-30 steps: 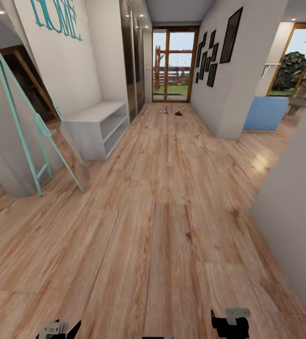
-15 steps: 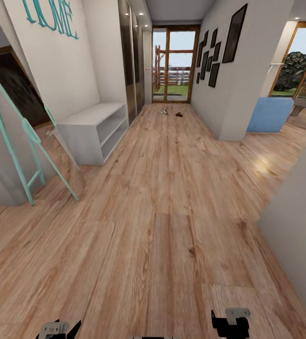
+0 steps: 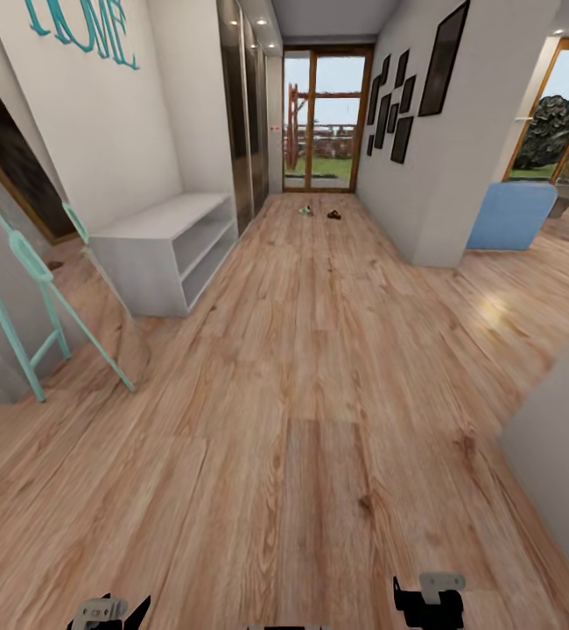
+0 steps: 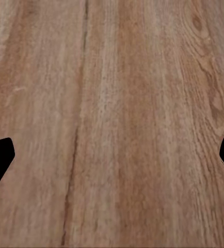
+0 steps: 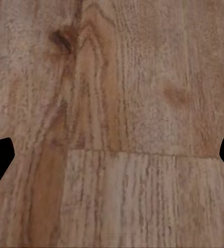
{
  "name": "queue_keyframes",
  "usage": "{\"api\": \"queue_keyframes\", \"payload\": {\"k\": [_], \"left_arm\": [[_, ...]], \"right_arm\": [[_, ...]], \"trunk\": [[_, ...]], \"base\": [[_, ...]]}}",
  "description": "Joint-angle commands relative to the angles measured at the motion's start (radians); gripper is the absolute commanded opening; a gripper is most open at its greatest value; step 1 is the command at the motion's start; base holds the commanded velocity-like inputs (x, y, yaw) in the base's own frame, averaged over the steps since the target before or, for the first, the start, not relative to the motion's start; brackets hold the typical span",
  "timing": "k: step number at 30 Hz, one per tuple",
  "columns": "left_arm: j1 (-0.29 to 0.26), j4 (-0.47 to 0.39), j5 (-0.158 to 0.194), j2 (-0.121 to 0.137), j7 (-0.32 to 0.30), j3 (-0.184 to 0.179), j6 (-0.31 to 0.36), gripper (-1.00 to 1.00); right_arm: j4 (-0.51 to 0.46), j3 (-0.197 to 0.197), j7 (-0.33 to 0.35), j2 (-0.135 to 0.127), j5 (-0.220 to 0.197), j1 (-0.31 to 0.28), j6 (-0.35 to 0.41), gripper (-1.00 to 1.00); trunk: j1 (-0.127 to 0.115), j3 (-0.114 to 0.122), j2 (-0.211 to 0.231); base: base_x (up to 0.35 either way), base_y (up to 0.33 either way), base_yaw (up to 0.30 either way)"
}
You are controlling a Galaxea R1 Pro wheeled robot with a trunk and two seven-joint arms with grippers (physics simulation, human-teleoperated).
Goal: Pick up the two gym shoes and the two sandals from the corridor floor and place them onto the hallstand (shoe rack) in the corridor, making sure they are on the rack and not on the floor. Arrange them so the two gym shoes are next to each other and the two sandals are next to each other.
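- The corridor floor (image 3: 319,394) is light brown planks with wood grain and dark knots; the planks run toward the glass door (image 3: 326,118).
- The hallstand (image 3: 166,249) is a pale grey, boxy unit against the left wall, its long side along the corridor.
- The gym shoes (image 3: 305,208) and the sandals (image 3: 333,213) are tiny on the floor near the door; their direction cannot be told.
- The left gripper (image 4: 112,155) and right gripper (image 5: 112,155) are both spread wide and hold nothing.

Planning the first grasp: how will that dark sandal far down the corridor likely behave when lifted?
The sandal is a tiny low dark shape lying on the corridor floor, so it probably won't roll or tip. Straps and stiffness are too small to judge; it may flop.
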Motion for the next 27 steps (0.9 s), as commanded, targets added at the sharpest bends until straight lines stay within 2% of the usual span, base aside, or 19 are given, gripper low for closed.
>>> {"api": "queue_keyframes", "payload": {"k": [1,10,17,27], "left_arm": [[-0.001,0.0,-0.01,-0.001,-0.005,0.008,-0.005,1.0],[-0.001,0.0,-0.01,-0.001,-0.005,0.008,-0.005,1.0],[-0.001,0.0,-0.01,-0.001,-0.005,0.008,-0.005,1.0],[-0.001,0.0,-0.012,-0.001,-0.005,0.008,-0.005,1.0]], "right_arm": [[0.001,-0.008,-0.003,0.0,0.01,0.0,-0.003,1.0],[0.001,-0.009,-0.002,-0.002,0.011,0.0,-0.002,1.0],[0.0,-0.01,-0.003,-0.017,0.009,0.0,-0.003,1.0],[0.0,-0.01,-0.004,-0.018,0.009,0.0,-0.003,1.0]], "trunk": [[0.0,-0.001,0.0],[0.0,-0.001,0.0],[0.0,-0.001,0.0],[0.0,-0.001,0.0]], "base": [[0.338,0.0,0.0],[0.338,0.0,0.0],[0.338,0.0,0.0],[0.338,0.0,0.0]]}}
